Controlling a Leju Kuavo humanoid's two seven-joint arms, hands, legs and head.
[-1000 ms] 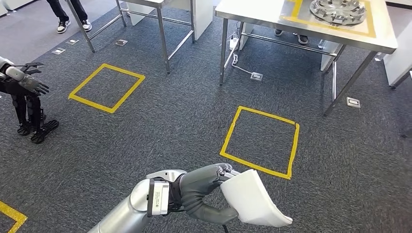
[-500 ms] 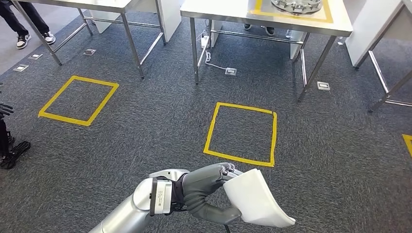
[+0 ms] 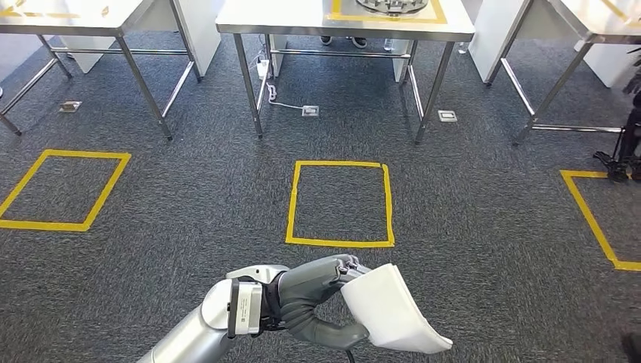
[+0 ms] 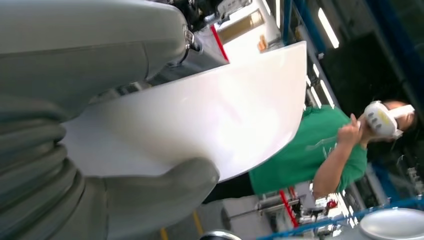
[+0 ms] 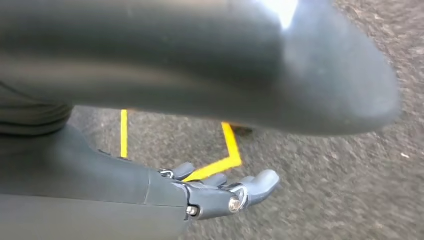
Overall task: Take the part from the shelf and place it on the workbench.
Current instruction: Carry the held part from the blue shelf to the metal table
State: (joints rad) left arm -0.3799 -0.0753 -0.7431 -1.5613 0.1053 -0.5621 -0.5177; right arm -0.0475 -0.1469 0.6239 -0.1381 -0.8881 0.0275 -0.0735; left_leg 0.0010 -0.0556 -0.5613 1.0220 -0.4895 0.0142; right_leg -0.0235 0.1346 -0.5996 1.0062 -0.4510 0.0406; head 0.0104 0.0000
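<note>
Carrying the white part (image 3: 393,311) low and near the body, your left hand (image 3: 314,301) grips its edge with fingers over the top and thumb beneath, likely so it rides steady on the way to the workbench (image 3: 344,19) at the far side. Your left arm is bent across in front, while your right hand (image 5: 220,192) hangs over the carpet, fingers loose and apart, holding nothing.

Open carpet (image 3: 469,249) fills the frame's centre; steel surface (image 3: 302,17) legs (image 3: 249,83) bar passage along the top.
</note>
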